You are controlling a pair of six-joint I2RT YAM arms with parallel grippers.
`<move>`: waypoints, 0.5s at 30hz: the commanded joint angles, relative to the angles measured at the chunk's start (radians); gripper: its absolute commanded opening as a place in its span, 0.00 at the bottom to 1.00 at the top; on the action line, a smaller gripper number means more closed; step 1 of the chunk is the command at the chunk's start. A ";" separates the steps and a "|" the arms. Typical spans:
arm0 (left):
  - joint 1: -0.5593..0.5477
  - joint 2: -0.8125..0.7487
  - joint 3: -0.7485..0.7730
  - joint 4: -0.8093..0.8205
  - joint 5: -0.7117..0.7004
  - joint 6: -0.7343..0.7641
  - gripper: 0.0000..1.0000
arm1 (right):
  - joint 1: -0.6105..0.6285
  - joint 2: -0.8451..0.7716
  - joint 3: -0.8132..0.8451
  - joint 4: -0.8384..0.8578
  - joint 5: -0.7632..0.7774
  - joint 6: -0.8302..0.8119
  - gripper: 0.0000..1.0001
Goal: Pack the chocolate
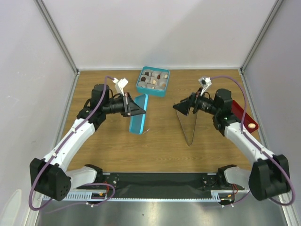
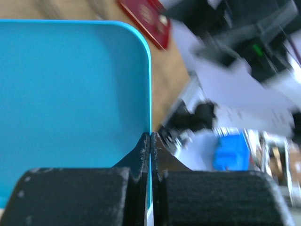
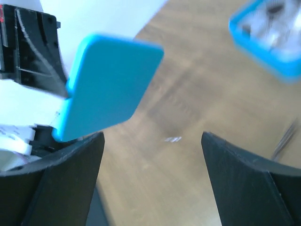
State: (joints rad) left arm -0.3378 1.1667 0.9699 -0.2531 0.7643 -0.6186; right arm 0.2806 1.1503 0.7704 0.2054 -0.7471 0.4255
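The chocolate is found gathered inside the open teal box at the far middle of the counter, as small rounded pieces, some dark and some pale; single pieces cannot be told apart clearly. The pieces are judged light, rigid but brittle, and easily marked by hard pressure, and their smooth rounded surface is likely to slip from a firm pinch. A gentle hold across the widest part of a piece is advised, and the long metal tweezers lying on the counter are considered the better-suited tool. The left gripper is seen clamped tight on the edge of the teal lid, which is held upright to the near left of the box; whether its lower edge touches the counter cannot be told. The right gripper is noted with jaws spread wide and nothing between them, just beside the far end of the tweezers. A pale round item is recorded on the red tray at the right; whether it is chocolate cannot be determined.
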 commanded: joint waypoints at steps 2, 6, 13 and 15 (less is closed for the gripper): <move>-0.024 -0.007 0.041 -0.006 0.242 0.049 0.00 | -0.008 0.118 -0.008 0.503 -0.194 -0.177 0.91; -0.075 -0.025 0.061 -0.162 0.283 0.173 0.00 | 0.023 0.172 0.033 0.473 -0.441 -0.541 0.94; -0.113 -0.085 0.040 -0.241 0.303 0.261 0.00 | 0.077 0.359 0.403 -0.362 -0.716 -1.305 0.85; -0.113 -0.107 0.020 -0.236 0.319 0.273 0.00 | 0.083 0.431 0.527 -0.747 -0.780 -1.664 0.82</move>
State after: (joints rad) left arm -0.4496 1.1213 0.9791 -0.4911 1.0203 -0.4175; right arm 0.3531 1.5097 1.1542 0.0322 -1.3262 -0.6518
